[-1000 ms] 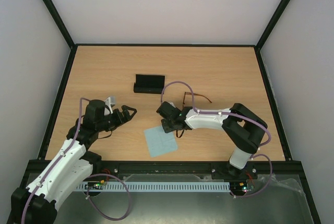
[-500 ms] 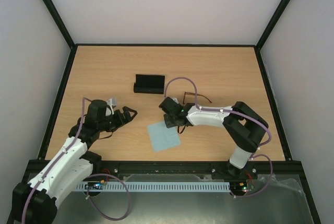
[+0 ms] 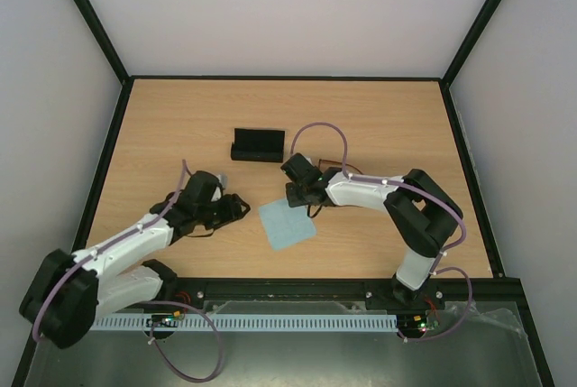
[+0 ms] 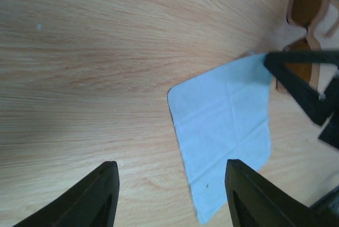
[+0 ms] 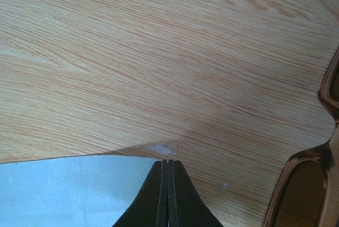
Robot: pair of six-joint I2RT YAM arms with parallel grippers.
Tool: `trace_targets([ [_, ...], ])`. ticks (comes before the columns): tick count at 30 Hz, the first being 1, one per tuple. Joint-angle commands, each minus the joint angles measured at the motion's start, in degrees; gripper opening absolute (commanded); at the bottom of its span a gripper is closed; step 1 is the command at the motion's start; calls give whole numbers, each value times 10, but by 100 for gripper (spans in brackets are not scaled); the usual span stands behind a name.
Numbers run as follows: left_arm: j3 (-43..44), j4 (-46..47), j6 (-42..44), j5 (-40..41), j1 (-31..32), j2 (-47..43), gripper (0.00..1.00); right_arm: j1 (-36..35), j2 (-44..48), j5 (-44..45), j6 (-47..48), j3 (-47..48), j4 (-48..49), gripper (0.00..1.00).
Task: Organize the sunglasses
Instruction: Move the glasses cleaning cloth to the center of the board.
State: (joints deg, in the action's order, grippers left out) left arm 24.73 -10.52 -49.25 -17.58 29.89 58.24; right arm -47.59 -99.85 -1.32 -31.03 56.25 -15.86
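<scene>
The sunglasses (image 3: 324, 167) lie on the table just behind my right arm, which hides most of them; their brown frame and lenses (image 4: 310, 5) show at the top right of the left wrist view and at the right edge (image 5: 303, 184) of the right wrist view. My right gripper (image 3: 297, 196) (image 5: 168, 162) is shut on the far corner of the light blue cloth (image 3: 287, 224) (image 5: 69, 190), close beside the sunglasses. My left gripper (image 3: 236, 209) (image 4: 172, 164) is open just left of the cloth (image 4: 222, 116), holding nothing.
A black oblong case (image 3: 257, 145) stands behind the cloth toward the middle of the table. Black rails edge the wooden table (image 3: 180, 125) on the left, right and back, with grey walls beyond.
My right gripper has dragged the cloth up and to the right, toward the sunglasses. My left arm has swung right toward the cloth, and its jaws have narrowed somewhat.
</scene>
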Motion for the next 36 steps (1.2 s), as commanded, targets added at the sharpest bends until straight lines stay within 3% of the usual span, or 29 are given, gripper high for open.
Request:
trace_targets([
  [1,37,42,-8,59,33,60,52,6,-2,-2,2,-16,22,1],
  [21,131,39,-11,163,120,229,39,48,29,-2,13,-53,36,1],
  [32,178,32,1,201,131,303,39,52,26,-10,23,-58,41,2],
  [36,197,30,10,208,134,326,33,54,28,-13,24,-60,41,1],
])
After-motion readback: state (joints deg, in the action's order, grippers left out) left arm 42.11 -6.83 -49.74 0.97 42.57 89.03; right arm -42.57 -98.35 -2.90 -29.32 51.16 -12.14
